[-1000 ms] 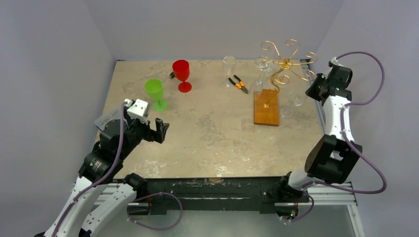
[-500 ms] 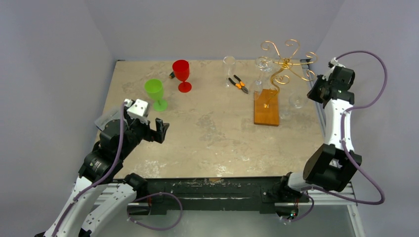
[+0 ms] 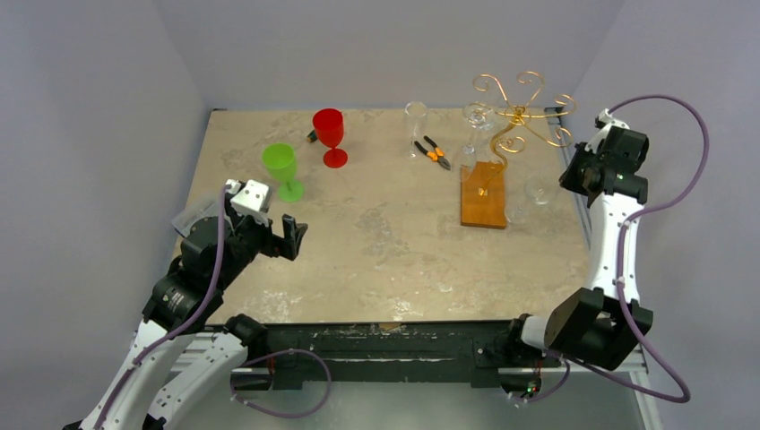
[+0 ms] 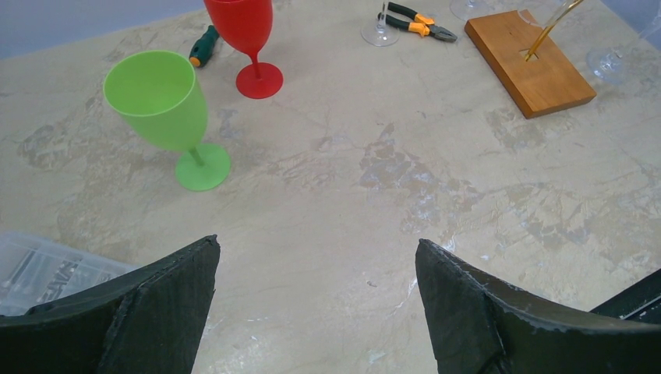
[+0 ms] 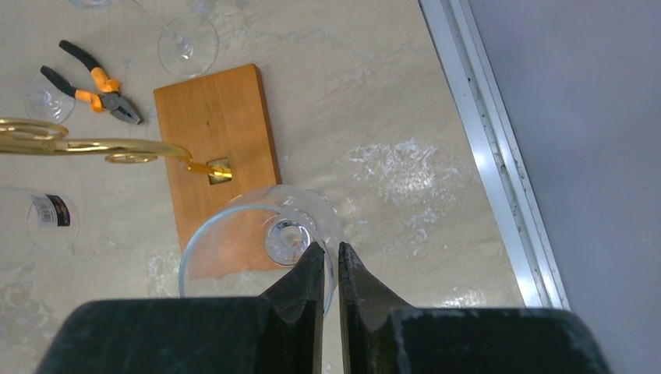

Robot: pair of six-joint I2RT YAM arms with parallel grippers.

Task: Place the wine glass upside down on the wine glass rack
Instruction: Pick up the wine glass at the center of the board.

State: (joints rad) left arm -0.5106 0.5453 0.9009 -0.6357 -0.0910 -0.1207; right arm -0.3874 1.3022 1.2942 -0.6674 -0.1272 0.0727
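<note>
A clear wine glass (image 5: 234, 234) is held upright in the air just right of the wine glass rack's wooden base (image 5: 214, 125). My right gripper (image 5: 331, 251) is shut on its rim, one finger inside the bowl and one outside. From above, the glass (image 3: 539, 188) sits between the base (image 3: 484, 195) and my right gripper (image 3: 566, 176). The rack's gold wire arms (image 3: 515, 112) curl out above the base. My left gripper (image 4: 316, 249) hangs open over bare table at the near left, holding nothing.
A green goblet (image 3: 282, 170) and a red goblet (image 3: 330, 134) stand at the back left. Orange-handled pliers (image 3: 433, 150) lie beside another clear glass (image 3: 415, 116). A further clear glass (image 3: 475, 116) is by the rack. The table's metal edge (image 5: 483, 148) runs close on the right.
My right arm has shifted right and toward the near side, and its jaws have closed onto the glass rim. The glass has moved slightly with it. The left arm is still.
</note>
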